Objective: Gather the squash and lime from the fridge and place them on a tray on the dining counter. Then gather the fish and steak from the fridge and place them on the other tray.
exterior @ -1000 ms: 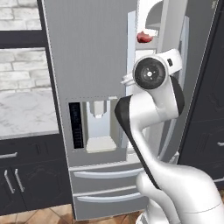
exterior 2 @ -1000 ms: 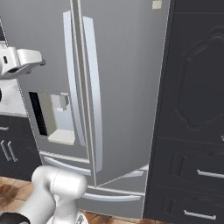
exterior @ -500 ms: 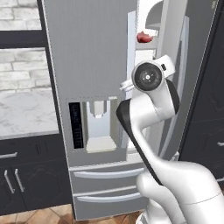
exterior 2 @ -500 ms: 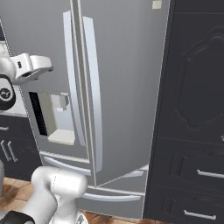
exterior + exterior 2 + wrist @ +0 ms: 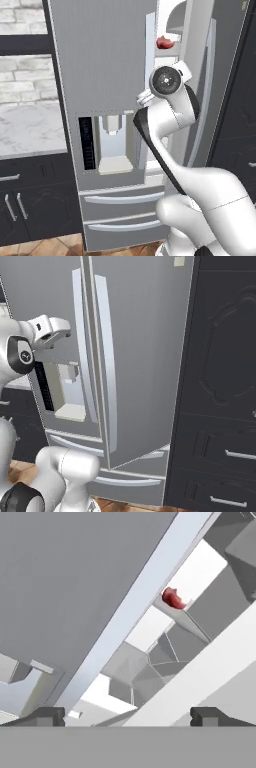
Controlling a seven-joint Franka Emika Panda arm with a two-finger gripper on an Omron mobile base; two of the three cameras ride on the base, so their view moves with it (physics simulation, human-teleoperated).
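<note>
- The fridge (image 5: pixel 100 75) stands ahead of the robot, between dark cabinets (image 5: pixel 220 406), with its right door (image 5: pixel 145 356) swung partly open and a gap showing between the two doors.
- Through that gap, in the left base view, a red lump, probably the steak (image 5: pixel 165 43), lies on a high shelf (image 5: pixel 172 31) inside the fridge; it is too small to be sure.
- The hand view shows the same red lump on the edge of a white shelf, beyond the long pale handle (image 5: pixel 125 619) of the left door.
- The gripper (image 5: pixel 127 716) is raised in front of the gap, touching nothing; its jaws stand wide apart with nothing between them.
- In the right base view the hand sits at the left edge, above the water dispenser (image 5: pixel 70 391).
- A marble tabletop (image 5: pixel 30 127) lies to the left of the fridge.
</note>
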